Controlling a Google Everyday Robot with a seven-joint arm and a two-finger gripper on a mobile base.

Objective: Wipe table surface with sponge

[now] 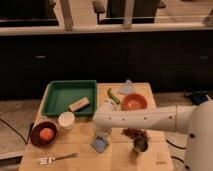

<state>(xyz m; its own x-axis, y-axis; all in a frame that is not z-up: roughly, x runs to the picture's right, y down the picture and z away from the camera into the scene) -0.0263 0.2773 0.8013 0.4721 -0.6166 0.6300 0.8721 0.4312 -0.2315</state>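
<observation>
One gripper (101, 138) down on the sponge (99, 145), mid table surface (80, 146).

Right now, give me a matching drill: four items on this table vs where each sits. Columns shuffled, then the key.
Items:
1. sponge
2. tan block
3. orange fruit
4. fork

Places:
A. in the dark bowl, left side
B. flat on the table surface, under the gripper
C. near front left edge
D. inside the green tray

Pairs: 1-B, 2-D, 3-A, 4-C
</observation>
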